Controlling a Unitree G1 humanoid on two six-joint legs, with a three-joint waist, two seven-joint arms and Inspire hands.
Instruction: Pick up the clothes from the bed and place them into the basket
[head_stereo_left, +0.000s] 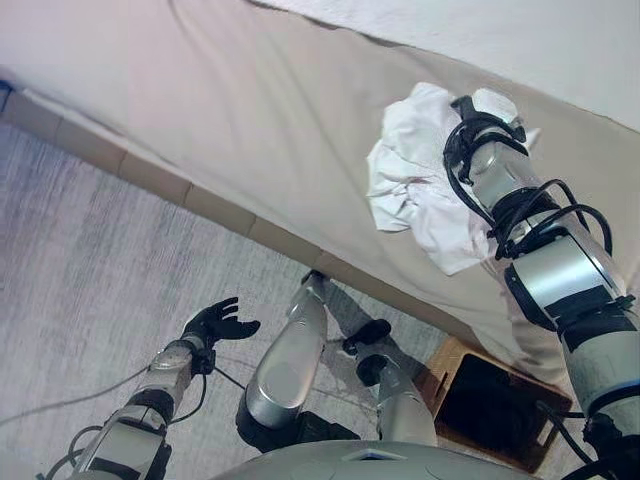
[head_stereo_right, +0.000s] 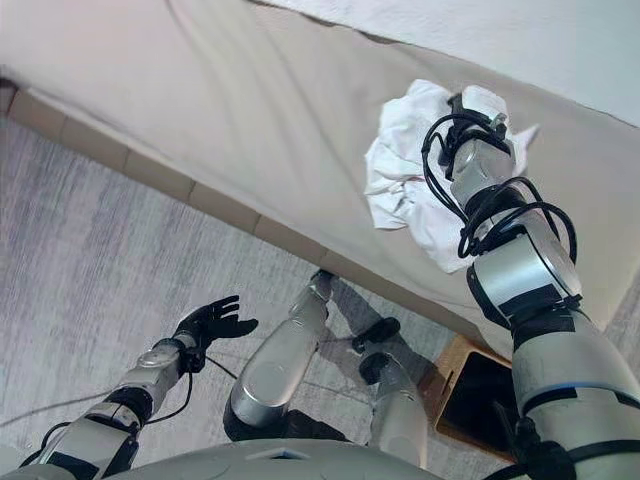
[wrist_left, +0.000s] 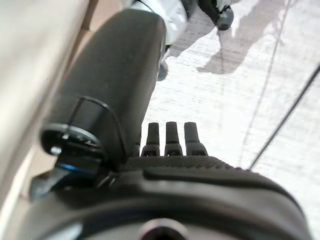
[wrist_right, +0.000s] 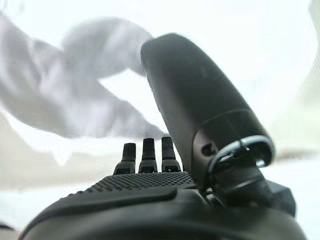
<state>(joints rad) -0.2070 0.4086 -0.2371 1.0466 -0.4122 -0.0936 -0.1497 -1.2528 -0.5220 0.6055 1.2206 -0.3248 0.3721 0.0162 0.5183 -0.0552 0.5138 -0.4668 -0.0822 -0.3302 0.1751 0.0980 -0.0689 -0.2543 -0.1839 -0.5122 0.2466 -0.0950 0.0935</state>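
A crumpled white garment lies on the beige bed. My right arm reaches over it, and my right hand is at the garment's far edge. In the right wrist view the hand is open, its fingers straight and its thumb raised, with the white cloth just past them; nothing is held. My left hand is open and empty, low over the floor beside the bed. A brown basket with a dark inside stands on the floor at the lower right.
The bed's tan base board runs diagonally between the mattress and the grey carpet. A white cover lies along the far side of the bed.
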